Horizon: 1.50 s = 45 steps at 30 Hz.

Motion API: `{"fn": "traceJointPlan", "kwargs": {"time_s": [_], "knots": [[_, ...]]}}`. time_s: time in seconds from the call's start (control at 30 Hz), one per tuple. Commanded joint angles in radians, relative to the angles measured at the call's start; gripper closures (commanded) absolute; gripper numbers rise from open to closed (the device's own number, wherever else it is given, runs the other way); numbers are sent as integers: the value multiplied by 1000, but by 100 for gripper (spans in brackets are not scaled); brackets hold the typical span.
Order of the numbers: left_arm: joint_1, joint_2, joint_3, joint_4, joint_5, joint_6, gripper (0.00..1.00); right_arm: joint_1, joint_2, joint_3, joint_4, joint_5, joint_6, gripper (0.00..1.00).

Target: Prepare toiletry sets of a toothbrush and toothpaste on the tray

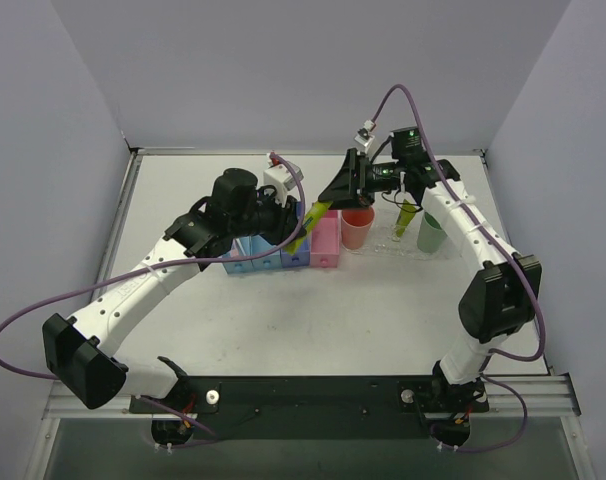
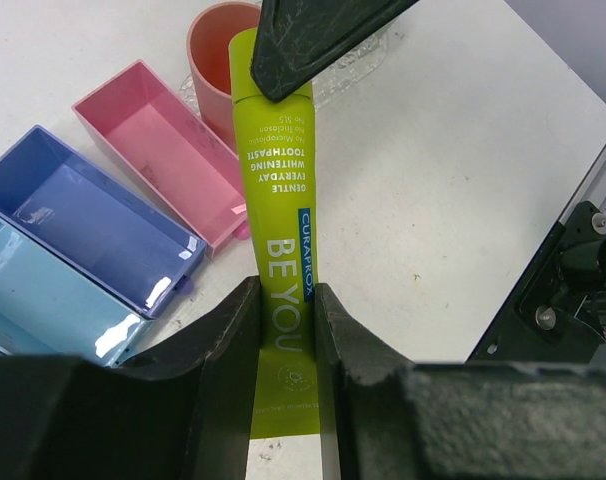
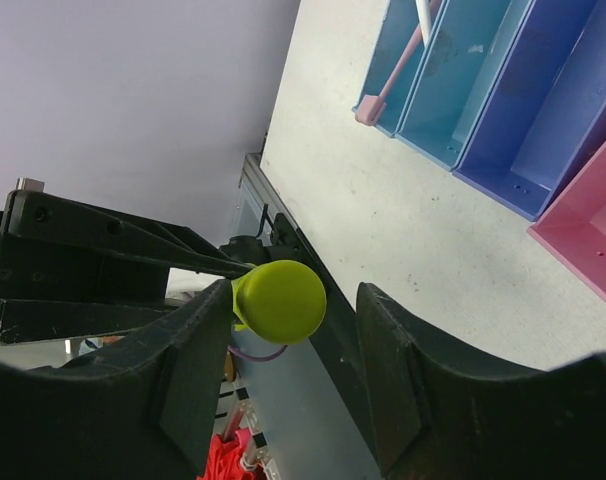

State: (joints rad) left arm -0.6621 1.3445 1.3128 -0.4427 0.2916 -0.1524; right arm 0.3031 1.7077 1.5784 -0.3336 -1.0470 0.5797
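Observation:
My left gripper (image 2: 286,300) is shut on the flat tail of a lime-yellow toothpaste (image 2: 275,190) tube and holds it in the air, slanting up to the right (image 1: 309,226). Its round cap (image 3: 280,300) sits between the jaws of my right gripper (image 3: 293,296), which is open: the cap touches one finger, with a gap to the other. In the top view the right gripper (image 1: 333,197) meets the tube above the pink box. A toothbrush (image 3: 388,78) lies in a light blue bin. The clear tray (image 1: 395,246) lies right of the bins; another yellow tube (image 1: 405,216) stands on it.
Blue bins (image 1: 258,256) and a pink box (image 1: 326,240) sit in a row mid-table. An orange cup (image 1: 358,229) and a green cup (image 1: 431,234) stand on the tray. Grey walls close in the back and both sides.

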Motion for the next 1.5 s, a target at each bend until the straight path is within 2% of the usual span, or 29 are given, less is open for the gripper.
{"fn": "traceJointPlan", "kwargs": {"time_s": [0.0, 0.13, 0.23, 0.47, 0.53, 0.63, 0.67, 0.83, 0.93, 1.0, 1.23, 1.27, 1.33, 1.47], "knots": [[-5, -35, -1, 96, -8, 2, 72, 16, 10, 11, 28, -51, 14, 54], [-4, -34, -17, 134, -32, -29, 72, 18, 13, 3, 44, -48, 28, 59], [-4, -25, -15, 156, -14, -42, 72, 19, 15, -1, 57, -50, 45, 69], [-4, -16, -12, 168, -9, -49, 72, 18, 15, -20, 129, -58, 97, 99], [-4, -16, -12, 165, -11, -50, 71, 19, 9, -29, 159, -53, 111, 100], [-2, -11, -11, 167, -17, -59, 60, 16, 1, -38, 192, -44, 131, 100], [-1, -10, -10, 168, -17, -68, 52, 14, -3, -41, 199, -41, 137, 100], [24, 1, 0, 190, -31, -151, 42, 4, -40, -63, 260, -8, 154, 100], [84, -5, -17, 272, 36, -274, 39, -5, -71, -92, 326, 10, 181, 100], [133, -8, -24, 327, 86, -383, 39, -12, -101, -130, 446, 30, 209, 100], [272, -65, -84, 318, 31, -703, 35, -39, -172, -195, 663, 106, 295, 100], [286, -88, -137, 359, 38, -781, 34, -45, -180, -201, 685, 114, 302, 100], [305, -108, -188, 421, 56, -846, 34, -50, -198, -222, 758, 142, 324, 100], [305, -137, -299, 644, 99, -1019, 34, -67, -224, -256, 857, 186, 371, 100]]}}
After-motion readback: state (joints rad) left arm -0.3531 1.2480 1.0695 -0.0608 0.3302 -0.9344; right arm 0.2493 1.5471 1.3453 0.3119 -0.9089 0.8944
